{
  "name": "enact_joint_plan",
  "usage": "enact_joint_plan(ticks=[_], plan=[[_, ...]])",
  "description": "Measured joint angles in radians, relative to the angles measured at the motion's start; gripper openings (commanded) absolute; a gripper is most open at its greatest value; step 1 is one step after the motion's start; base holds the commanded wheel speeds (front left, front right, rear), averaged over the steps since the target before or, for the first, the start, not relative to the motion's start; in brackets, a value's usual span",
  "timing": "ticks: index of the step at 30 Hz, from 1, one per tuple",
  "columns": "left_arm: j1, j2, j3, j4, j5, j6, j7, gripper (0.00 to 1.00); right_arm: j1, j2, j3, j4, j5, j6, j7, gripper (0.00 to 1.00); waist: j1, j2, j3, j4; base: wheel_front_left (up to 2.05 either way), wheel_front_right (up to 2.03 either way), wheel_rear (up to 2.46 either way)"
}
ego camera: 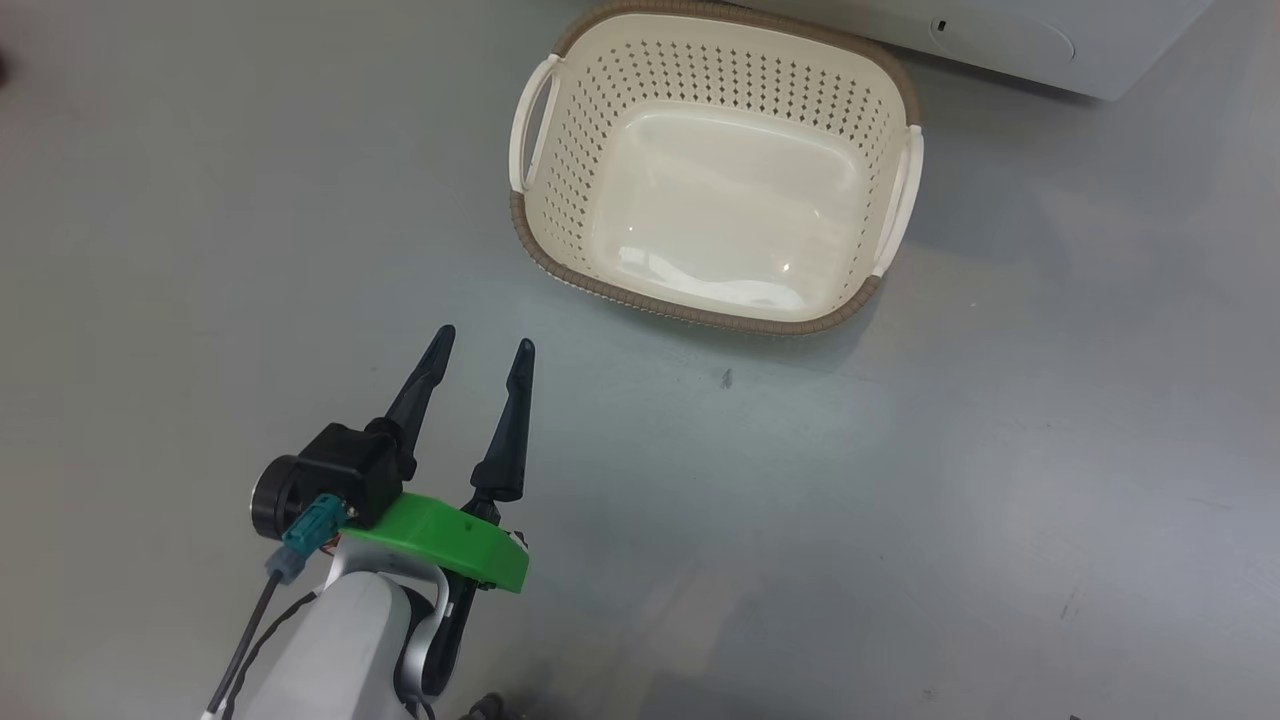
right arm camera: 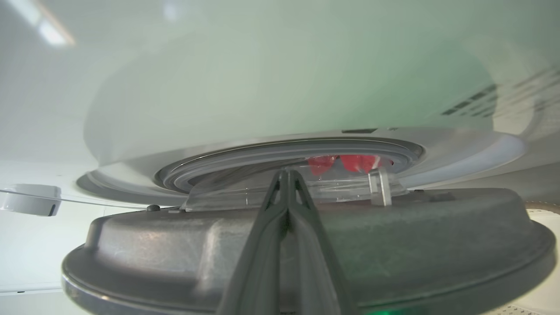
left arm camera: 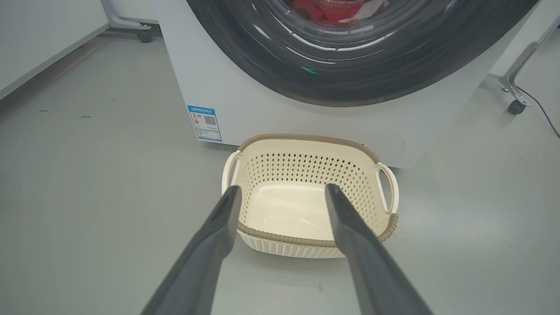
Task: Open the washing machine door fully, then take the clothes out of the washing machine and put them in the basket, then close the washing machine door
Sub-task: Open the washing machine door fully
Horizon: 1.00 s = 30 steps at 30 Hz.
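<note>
My left gripper (ego camera: pixel 485 338) hangs spread and empty, near the one cream basket (ego camera: pixel 700 314) set before the washing machine (left arm camera: pixel 245 100); further right, my right gripper (right arm camera: pixel 286 174) is pressed together at the one ajar door (right arm camera: pixel 175 249), stiff and glossy, best pushed by its black rim; red clothes (right arm camera: pixel 350 162) lie inside, soft and light to pinch; I cannot count them.

Smooth grey floor (ego camera: pixel 1000 500), castered metal leg (left arm camera: pixel 517 81) beyond

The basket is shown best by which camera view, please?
Head view: the whole basket shows from above, rim, handles, bottom. Left wrist view: partly behind the left end effector. Right wrist view: perhaps a cream sliver.
</note>
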State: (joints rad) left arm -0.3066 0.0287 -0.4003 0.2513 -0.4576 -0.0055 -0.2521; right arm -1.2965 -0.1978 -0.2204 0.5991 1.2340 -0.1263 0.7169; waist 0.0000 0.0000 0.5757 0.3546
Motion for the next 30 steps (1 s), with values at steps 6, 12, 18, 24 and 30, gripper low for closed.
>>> enact_joint_plan(ticks=[6,12,18,24,30], plan=[[0.000,0.000,0.002,0.003,0.000,0.000,0.000,1.00,-0.002,-0.004,0.006,0.021,-0.006,0.000,0.010,0.00,0.0000,0.0000,-0.007,-0.001,0.00,0.00,0.00],[0.000,0.000,0.003,0.006,0.000,0.000,0.000,1.00,0.005,-0.003,0.007,0.039,-0.010,0.000,0.031,0.00,0.0000,0.0000,-0.019,-0.006,0.00,0.00,0.00],[0.000,0.000,0.003,0.020,0.000,0.000,0.000,1.00,0.040,-0.003,0.006,0.056,-0.007,0.000,0.049,0.00,0.0000,0.0000,-0.038,-0.011,0.00,0.00,0.00],[0.000,0.000,0.006,0.027,0.002,0.000,0.000,1.00,0.080,0.007,0.005,0.068,0.000,0.000,0.072,0.00,0.0000,0.0000,-0.065,-0.019,0.00,0.00,0.00],[0.001,0.000,0.007,0.033,0.003,0.001,0.000,1.00,0.126,0.022,0.009,0.076,0.006,0.000,0.099,0.00,0.0000,0.0000,-0.097,-0.028,0.00,0.00,0.00]])
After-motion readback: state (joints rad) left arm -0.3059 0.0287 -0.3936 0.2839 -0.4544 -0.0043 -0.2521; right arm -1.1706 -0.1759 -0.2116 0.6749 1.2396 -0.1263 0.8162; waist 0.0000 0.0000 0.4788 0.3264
